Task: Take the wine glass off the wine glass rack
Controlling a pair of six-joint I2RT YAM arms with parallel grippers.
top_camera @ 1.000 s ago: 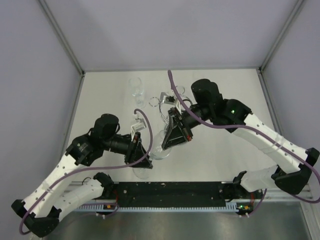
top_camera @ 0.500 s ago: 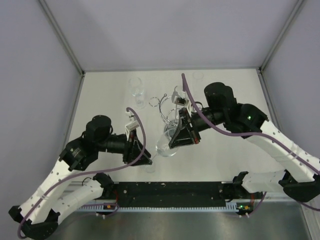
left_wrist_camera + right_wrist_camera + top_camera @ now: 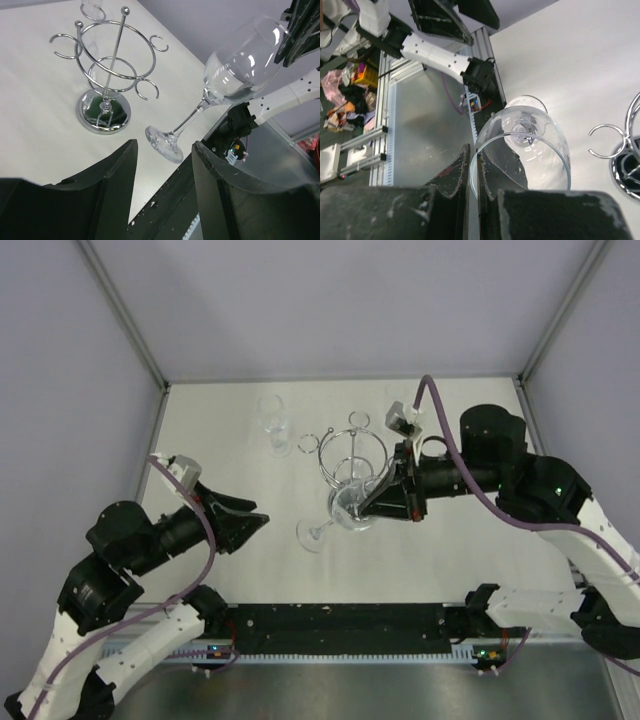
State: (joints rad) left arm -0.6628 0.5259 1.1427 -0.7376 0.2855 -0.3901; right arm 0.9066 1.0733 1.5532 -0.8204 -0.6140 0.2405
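Observation:
The chrome wine glass rack [image 3: 350, 452] stands at the table's middle; it also shows in the left wrist view [image 3: 105, 75], with no glass on it. My right gripper [image 3: 474, 170] is shut on the rim of a clear wine glass [image 3: 532, 145]. The glass [image 3: 345, 508] hangs tilted just in front of the rack, its foot [image 3: 312, 535] low and pointing left. The foot does not touch the table. My left gripper [image 3: 245, 523] is open and empty, left of the foot. The left wrist view shows it [image 3: 162, 172] apart from the glass [image 3: 235, 65].
A second clear glass [image 3: 272, 425] stands upright on the table behind and left of the rack. The black rail [image 3: 340, 625] with the arm bases runs along the near edge. Grey walls close in the table at the left, right and back.
My left arm has drawn back to the left, away from the glass's foot. My right gripper has carried the glass a little right and back, beside the rack.

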